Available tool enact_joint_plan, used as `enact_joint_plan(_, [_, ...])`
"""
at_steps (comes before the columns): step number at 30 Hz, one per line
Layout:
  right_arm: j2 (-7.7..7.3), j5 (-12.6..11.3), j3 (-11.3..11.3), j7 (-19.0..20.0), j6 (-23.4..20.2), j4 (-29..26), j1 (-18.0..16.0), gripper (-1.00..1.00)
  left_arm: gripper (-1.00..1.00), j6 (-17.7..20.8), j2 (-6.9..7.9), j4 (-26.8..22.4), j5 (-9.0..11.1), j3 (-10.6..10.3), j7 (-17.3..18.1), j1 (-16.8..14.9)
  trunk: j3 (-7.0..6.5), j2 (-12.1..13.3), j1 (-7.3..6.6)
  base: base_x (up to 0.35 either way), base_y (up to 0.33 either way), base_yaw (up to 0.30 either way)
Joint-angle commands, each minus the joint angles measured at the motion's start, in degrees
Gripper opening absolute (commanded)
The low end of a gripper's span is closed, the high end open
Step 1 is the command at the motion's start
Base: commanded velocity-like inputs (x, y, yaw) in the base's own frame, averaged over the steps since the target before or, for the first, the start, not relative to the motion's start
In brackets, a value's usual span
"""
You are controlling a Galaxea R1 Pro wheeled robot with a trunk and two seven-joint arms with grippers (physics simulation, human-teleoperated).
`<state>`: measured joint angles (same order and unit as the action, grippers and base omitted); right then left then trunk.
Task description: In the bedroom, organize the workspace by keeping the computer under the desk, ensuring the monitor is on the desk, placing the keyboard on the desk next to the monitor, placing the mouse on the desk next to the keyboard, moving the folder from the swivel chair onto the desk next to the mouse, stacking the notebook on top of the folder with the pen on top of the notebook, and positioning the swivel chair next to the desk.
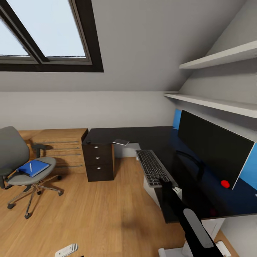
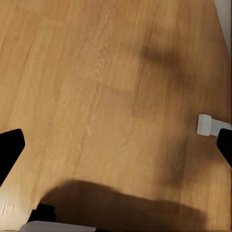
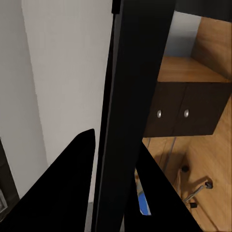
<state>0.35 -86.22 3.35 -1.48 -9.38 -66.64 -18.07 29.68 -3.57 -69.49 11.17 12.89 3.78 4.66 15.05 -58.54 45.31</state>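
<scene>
Sloped grey ceiling, skylight (image 1: 46,32) — wood floor (image 1: 92,214), white wall shelves (image 1: 217,59)

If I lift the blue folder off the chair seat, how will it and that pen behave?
The folder looks thin and flat, so probably light and may flex. The pen lies loose on top and would likely roll off if tilted. The swivel chair stands on casters, so pushing may shift it.

Head view: high, angled down across the surface (image 1: 150,137) toward the swivel chair (image 1: 21,160). Left wrist view: close above the wood floor (image 2: 96,87). Right wrist view: tight against the surface edge, sharing the drawer unit (image 3: 186,113) and chair with the head view.
</scene>
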Motion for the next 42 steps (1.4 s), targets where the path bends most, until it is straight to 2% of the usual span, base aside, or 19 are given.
enact_joint_plan(1, [0.0,-0.54,-0.01,-0.01,-0.12,-0.02,-0.03,-1.0,1.0,0.38,-0.08,-0.11,0.16,0.21,0.26,0.0,0.06,-0.05,0.01,0.0,-0.313,0.0])
enact_joint_plan(16, [0.0,-0.5,-0.01,-0.02,-0.05,0.1,-0.03,-1.0,1.0,0.26,-0.06,-0.04,0.16,0.21,0.26,0.0,0.06,-0.05,0.01,0.0,-0.312,0.0])
enact_joint_plan(24, [0.08,-0.44,0.07,-0.02,0.05,0.7,-0.03,-1.0,1.0,-5.18,-0.07,-0.04,0.23,0.21,0.4,0.0,0.06,-0.05,0.01,0.117,-0.295,0.0])
enact_joint_plan(33, [0.16,-0.44,0.19,-0.99,0.27,0.89,-0.06,-1.0,1.0,-5.98,-0.04,-0.04,0.33,0.29,0.35,0.0,0.06,-0.05,0.01,0.041,-0.066,0.0])
enact_joint_plan(42, [0.18,-0.44,0.34,-2.02,0.5,2.01,-0.16,-1.0,1.0,-5.96,-0.04,-0.04,0.25,0.3,0.36,0.0,0.06,-0.05,0.01,0.17,-0.001,0.0])
